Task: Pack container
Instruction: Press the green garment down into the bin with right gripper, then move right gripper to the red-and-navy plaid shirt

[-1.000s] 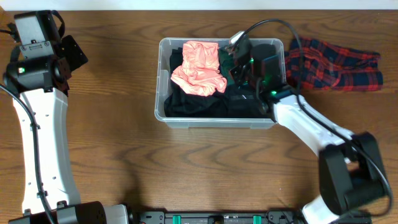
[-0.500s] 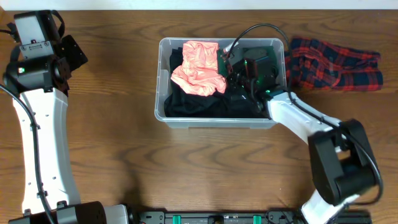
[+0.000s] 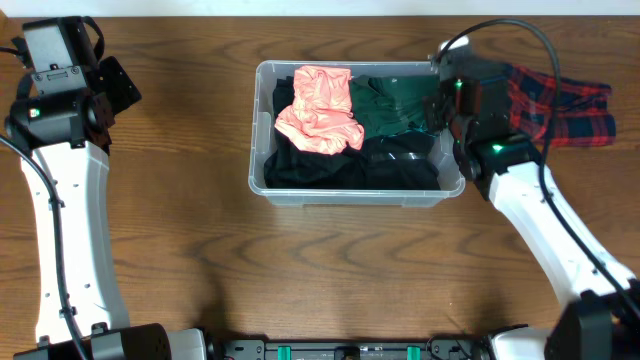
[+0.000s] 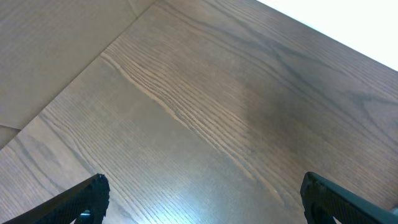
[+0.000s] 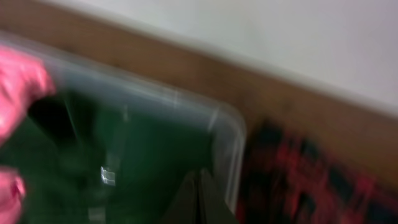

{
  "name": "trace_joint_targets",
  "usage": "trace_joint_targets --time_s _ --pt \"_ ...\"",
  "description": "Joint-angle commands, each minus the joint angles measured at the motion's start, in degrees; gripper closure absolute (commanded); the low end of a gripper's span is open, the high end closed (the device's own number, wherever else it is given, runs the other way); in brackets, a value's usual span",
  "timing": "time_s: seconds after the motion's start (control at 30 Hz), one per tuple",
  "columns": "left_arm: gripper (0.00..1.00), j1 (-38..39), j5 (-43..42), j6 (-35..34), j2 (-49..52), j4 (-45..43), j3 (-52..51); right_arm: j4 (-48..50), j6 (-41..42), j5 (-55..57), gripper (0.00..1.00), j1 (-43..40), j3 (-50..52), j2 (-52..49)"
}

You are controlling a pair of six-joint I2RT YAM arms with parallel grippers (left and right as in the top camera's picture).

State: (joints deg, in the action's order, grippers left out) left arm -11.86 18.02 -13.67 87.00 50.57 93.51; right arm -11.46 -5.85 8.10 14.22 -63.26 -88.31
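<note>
The container (image 3: pixel 262 150) is a clear bin at the table's middle. It holds a pink garment (image 3: pixel 318 108), a dark green garment (image 3: pixel 395 105) and black cloth (image 3: pixel 320 165). My right gripper (image 3: pixel 442 104) hangs over the bin's right rim, shut with nothing in it. In the blurred right wrist view its closed fingers (image 5: pixel 199 200) point down at the rim (image 5: pixel 227 134), between the green garment (image 5: pixel 143 155) and a red plaid cloth (image 5: pixel 298 180). My left gripper (image 3: pixel 122 86) stays far left, open over bare wood (image 4: pixel 205 194).
A red and navy plaid garment (image 3: pixel 560 105) lies on the table just right of the bin, partly under my right arm. The table's back edge and a white wall (image 5: pixel 280 43) run behind the bin.
My right gripper has pulled up and to the right, out of the bin to its right rim, still shut. The green garment now lies uncovered. The left arm has not moved.
</note>
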Motion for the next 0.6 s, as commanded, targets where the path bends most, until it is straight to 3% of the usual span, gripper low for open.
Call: trace_joint_targets --time_s 0.0,0.3,0.43,0.57 --pt "0.02 -0.2 0.7 0.0 0.1 0.0 -0.1 -3.2 2.6 -4.5 0.99 -0.3 0.3 -3.5" --pt "0.02 -0.2 0.7 0.0 0.1 0.0 -0.1 -6.4 2.4 -11.3 0.99 0.4 0.3 -12.8" --pt "0.02 -0.2 0.7 0.0 0.1 0.0 -0.1 -3.9 2.3 -10.3 0.99 0.3 -1.7 -9.4" --pt "0.02 -0.2 0.7 0.0 0.1 0.0 -0.1 -4.0 1.9 -2.4 0.99 0.3 -6.9 -2.9"
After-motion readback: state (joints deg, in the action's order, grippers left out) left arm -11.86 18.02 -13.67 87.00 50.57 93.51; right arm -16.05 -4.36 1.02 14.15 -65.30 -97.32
